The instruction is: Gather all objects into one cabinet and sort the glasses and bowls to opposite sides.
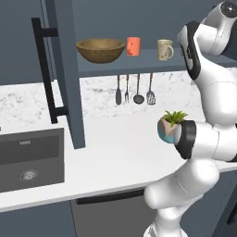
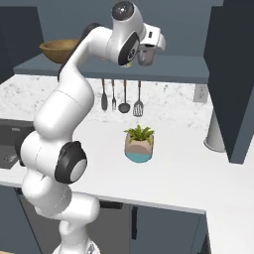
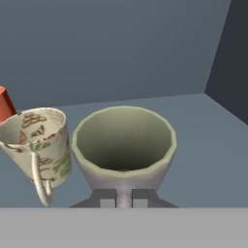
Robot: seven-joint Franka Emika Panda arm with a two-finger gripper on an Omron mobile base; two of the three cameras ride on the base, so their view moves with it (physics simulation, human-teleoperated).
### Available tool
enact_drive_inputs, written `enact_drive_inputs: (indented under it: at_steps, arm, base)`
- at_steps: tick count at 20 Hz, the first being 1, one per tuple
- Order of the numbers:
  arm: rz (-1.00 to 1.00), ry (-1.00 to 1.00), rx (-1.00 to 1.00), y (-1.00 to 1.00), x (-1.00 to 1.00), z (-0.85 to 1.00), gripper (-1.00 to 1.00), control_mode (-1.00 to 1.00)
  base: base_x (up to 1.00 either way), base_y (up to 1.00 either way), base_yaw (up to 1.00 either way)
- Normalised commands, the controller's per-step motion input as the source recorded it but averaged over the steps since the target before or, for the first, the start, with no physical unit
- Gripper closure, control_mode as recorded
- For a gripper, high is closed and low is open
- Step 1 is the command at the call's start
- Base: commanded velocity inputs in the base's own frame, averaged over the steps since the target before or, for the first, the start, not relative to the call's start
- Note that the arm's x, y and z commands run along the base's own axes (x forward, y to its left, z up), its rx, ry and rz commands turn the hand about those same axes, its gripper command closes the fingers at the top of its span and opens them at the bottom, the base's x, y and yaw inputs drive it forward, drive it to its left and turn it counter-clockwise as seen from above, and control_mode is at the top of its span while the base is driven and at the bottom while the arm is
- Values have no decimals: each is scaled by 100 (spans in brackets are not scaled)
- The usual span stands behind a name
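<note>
Left base view, left to right along the cabinet (image 1: 65,92) shelf: 1 wooden bowl (image 1: 100,49), 1 orange cup (image 1: 133,46), 1 beige mug (image 1: 164,49). Hand view: the beige mug sits just left of the grey-brown mug (image 3: 124,145), whose handle the jaws clench, held over the shelf. Below, a potted plant (image 2: 139,143) stands on the white surface (image 2: 188,173).
</note>
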Motion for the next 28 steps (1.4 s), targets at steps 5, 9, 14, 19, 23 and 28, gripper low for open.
enact_drive_inputs:
  at_steps: [5, 9, 14, 19, 23, 28]
  arm:
    - [0, 1, 0, 0, 34, -9, 100, -100]
    - [0, 1, 0, 0, 19, -26, 100, -100]
    - [0, 1, 0, 0, 23, -12, 100, -100]
    - [0, 1, 0, -2, 27, -8, 100, -100]
    - [0, 2, 0, -19, 33, -13, 100, -100]
    - [0, 2, 0, -19, 30, -13, 100, -100]
  base:
    - [0, 0, 0]
    - [0, 0, 0]
    - [0, 0, 0]
    - [0, 0, 0]
    - [0, 0, 0]
    - [0, 0, 0]
